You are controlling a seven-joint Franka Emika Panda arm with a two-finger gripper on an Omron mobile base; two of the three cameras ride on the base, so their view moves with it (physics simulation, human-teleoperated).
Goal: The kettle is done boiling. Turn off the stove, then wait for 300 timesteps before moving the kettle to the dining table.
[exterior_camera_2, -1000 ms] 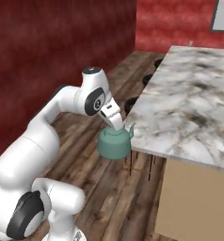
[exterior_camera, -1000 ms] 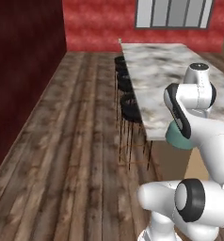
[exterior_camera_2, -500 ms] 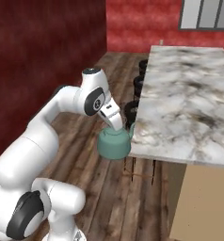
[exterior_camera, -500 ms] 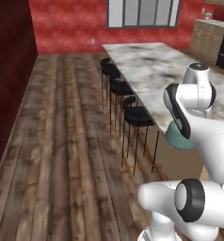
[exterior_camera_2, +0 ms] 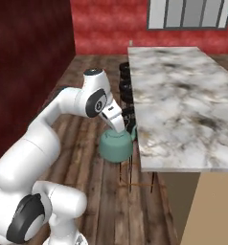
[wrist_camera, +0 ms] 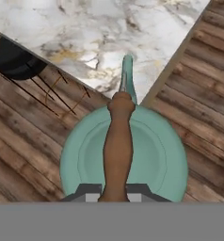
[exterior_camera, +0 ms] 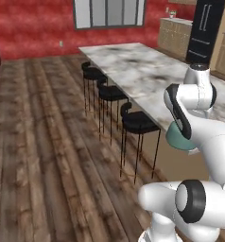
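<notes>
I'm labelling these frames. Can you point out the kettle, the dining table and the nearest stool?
kettle (exterior_camera_2: 115, 147): right base view, teal body.
dining table (exterior_camera_2: 183, 95): right base view, bare marble top.
nearest stool (exterior_camera: 139, 122): left base view, black seat.

I see the squat teal kettle (exterior_camera_2: 115, 146) with brown handle upright, airborne beside the long marble-topped bench (exterior_camera_2: 183, 100) corner.

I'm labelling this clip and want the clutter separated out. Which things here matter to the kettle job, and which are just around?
Part of the job:
- kettle, held by its brown handle in the gripper
- dining table

Just around:
- three black bar stools
- window
- black fridge
</notes>
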